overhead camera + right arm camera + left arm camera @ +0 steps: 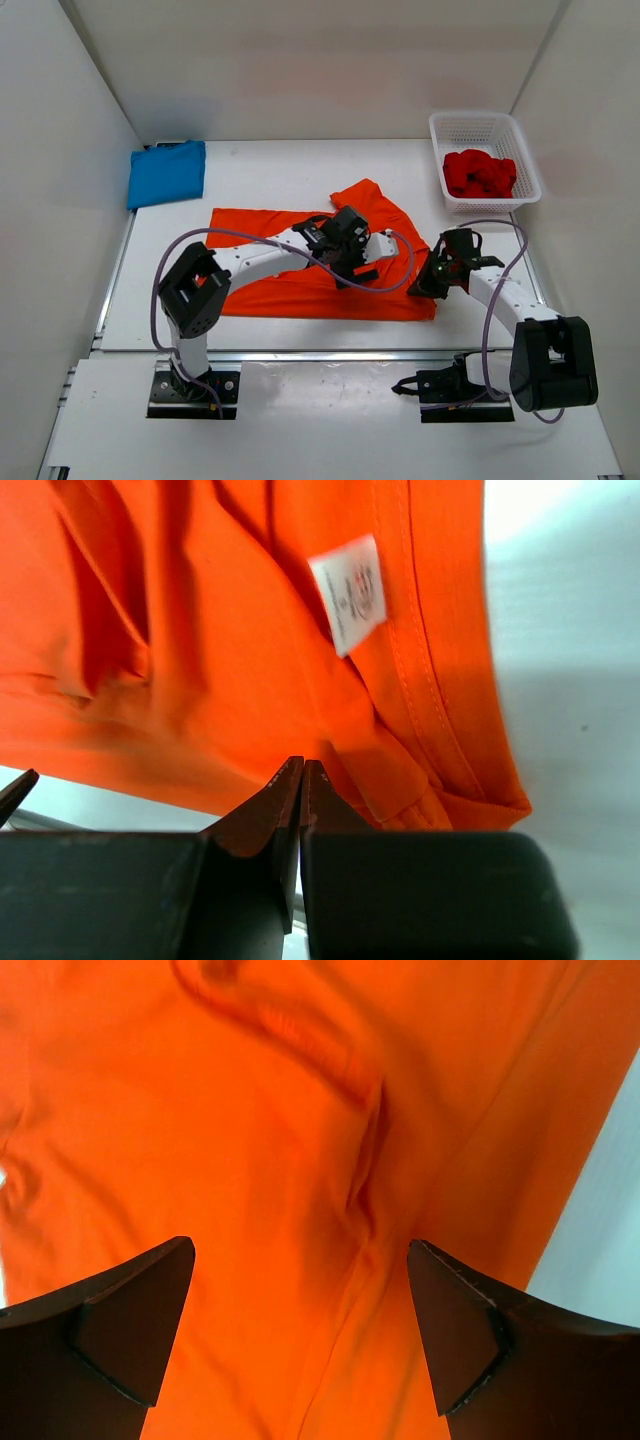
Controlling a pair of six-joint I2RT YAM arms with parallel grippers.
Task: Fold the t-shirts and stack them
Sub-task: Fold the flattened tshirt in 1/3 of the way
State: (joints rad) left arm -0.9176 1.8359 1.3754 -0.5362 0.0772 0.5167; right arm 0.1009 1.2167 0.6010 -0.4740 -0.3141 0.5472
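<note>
Two tools are hanging over the orange t-shirt (300,295), left tool (300,1250) spread, right tool (301,765) closed, perhaps pinching cloth near its unreadable white label (348,593).

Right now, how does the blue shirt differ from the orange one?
The blue t-shirt is folded into a compact rectangle; the orange t-shirt lies spread out with creases. The blue one sits alone at the far left corner of the table; the orange one lies mid-table under the left arm. Both are plain cloth in one bright colour.
</note>
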